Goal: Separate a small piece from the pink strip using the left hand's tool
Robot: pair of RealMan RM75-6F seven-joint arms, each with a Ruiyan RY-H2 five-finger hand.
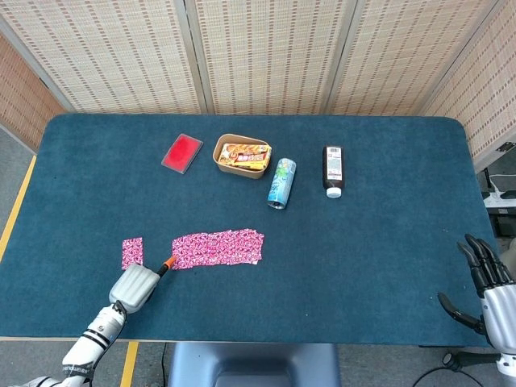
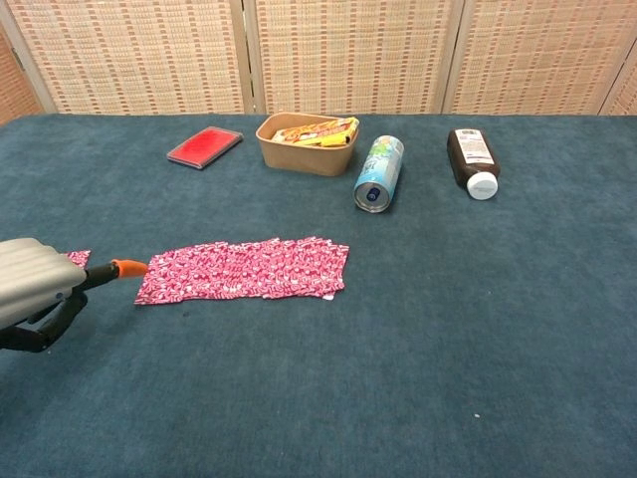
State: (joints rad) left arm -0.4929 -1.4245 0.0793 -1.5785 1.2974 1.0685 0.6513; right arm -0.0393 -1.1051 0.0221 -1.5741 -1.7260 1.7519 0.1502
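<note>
The pink strip (image 1: 218, 247) (image 2: 244, 269) lies flat near the table's front left. A small pink piece (image 1: 132, 251) lies apart to its left; in the chest view only its corner (image 2: 78, 258) shows behind the hand. My left hand (image 1: 135, 285) (image 2: 35, 280) stretches out a finger whose orange tip (image 1: 167, 262) (image 2: 127, 267) sits at the strip's left end. At the table's front right corner my right hand (image 1: 486, 284) hangs with its fingers spread and nothing in it; the chest view does not show it.
Along the back stand a red flat case (image 1: 182, 152) (image 2: 204, 146), a brown box of snacks (image 1: 241, 156) (image 2: 307, 142), a can lying on its side (image 1: 281, 183) (image 2: 379, 173) and a dark bottle lying down (image 1: 333, 169) (image 2: 472, 161).
</note>
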